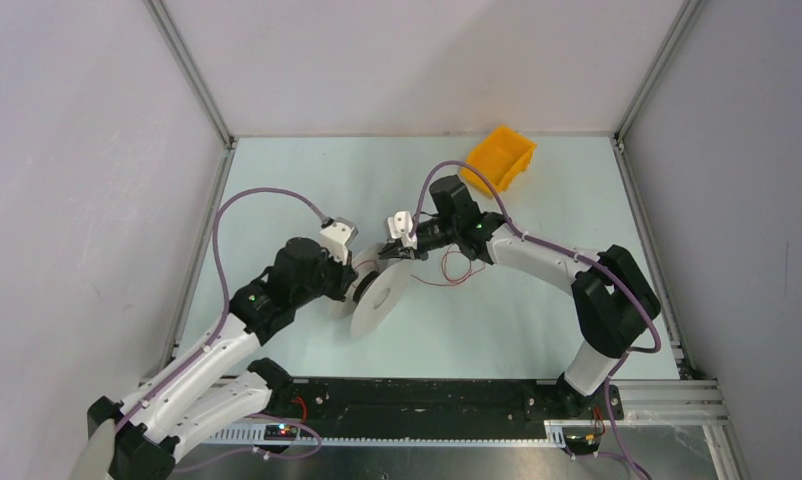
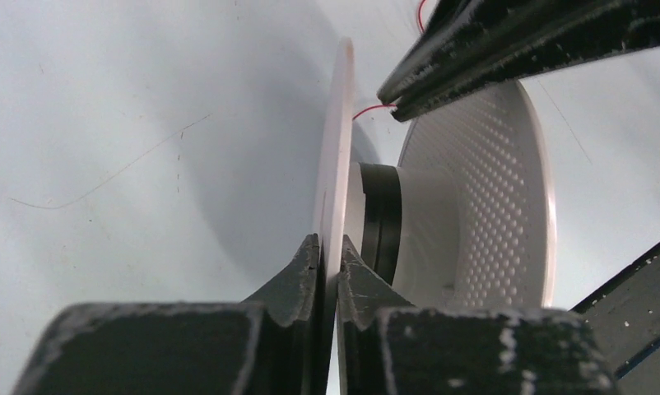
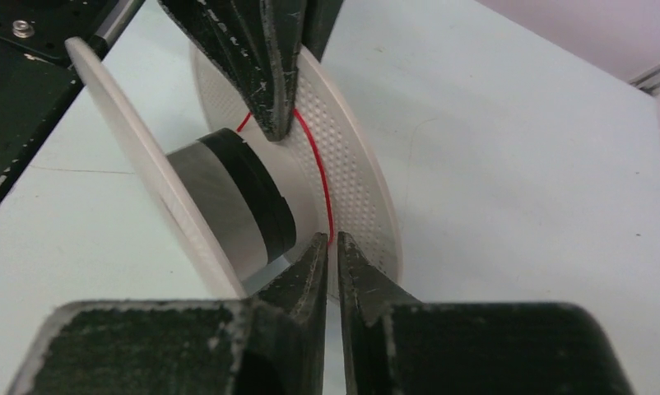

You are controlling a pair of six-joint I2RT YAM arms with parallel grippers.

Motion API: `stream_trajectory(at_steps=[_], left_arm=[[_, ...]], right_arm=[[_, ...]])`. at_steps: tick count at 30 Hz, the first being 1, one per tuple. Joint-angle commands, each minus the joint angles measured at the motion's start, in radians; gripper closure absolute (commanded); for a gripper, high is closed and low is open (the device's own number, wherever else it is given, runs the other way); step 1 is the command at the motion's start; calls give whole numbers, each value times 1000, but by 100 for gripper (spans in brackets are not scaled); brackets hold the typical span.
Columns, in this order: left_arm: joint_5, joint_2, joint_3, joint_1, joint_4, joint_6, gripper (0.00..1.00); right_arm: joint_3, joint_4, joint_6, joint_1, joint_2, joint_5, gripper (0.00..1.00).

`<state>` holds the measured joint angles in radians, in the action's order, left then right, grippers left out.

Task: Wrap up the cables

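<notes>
**When the Spool Is Clamped: Cable Position for Winding**

While the left hand (image 2: pixel 331 247) is closed tight on the rim of one flange (image 2: pixel 336 140), it holds the white spool (image 1: pixel 382 290) on edge above the surface (image 1: pixel 537 330). The spool axis lies roughly level and points from one arm toward the other.

The right hand (image 3: pixel 331 243) has its fingers almost fully together and pinches the thin red cable (image 3: pixel 323 177). Its fingertips sit inside the gap between the two flanges, nearer the perforated one. The cable runs from these fingertips along the inner face of the perforated flange toward the far rim.

The black and grey hub (image 3: pixel 228 197) lies just beside the cable, on the side away from the perforated flange. No turns are visible on the hub.

The loose loops (image 1: pixel 457 268) rest on the surface just beside the right hand, on the side away from the spool.

Judgement: the right hand is the feeding hand. The cable must cross the spool axis and come down against the hub before any turn can seat.
</notes>
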<state>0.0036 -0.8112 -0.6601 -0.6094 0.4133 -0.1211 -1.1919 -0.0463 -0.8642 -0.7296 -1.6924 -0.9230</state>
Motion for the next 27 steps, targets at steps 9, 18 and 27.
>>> stream_trajectory(at_steps=[9,18,27], left_arm=[[-108,24,-49,-1,12,10,100],[-88,128,-113,5,30,-46,100],[8,215,-198,10,51,-121,100]], right_arm=[[-2,168,301,28,49,-14,66],[56,307,661,95,245,255,59],[371,547,737,110,476,296,49]])
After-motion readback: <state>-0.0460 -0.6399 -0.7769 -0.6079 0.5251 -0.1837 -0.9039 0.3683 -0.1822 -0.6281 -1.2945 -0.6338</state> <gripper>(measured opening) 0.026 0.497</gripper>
